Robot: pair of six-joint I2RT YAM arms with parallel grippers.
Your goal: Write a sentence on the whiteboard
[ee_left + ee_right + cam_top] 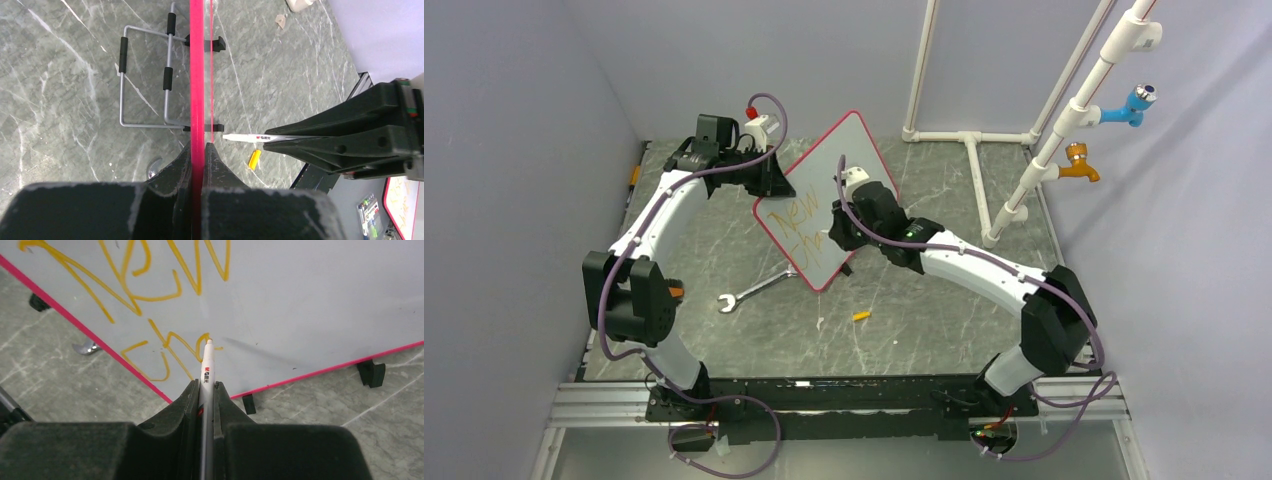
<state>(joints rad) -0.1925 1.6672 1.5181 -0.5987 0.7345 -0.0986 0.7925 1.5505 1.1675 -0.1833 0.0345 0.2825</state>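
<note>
Where the tabletop's [924, 330] middle runs toward the far edge, the whiteboard [849, 160] stands on edge. Left hand [202, 150]: clamped on its red frame. Right hand [206, 388]: closed around a white marker [207, 362], tip touching the sentence [150, 290], orange, second line. Wrench [759, 288]: lying just beside the board's near corner.

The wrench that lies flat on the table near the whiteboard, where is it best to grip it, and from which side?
Probably mid-shaft on the wrench, from straight above, jaws across its narrow width. It lies flat on the table, its open head is wider, and its far end reaches the lower edge of the whiteboard.
</note>
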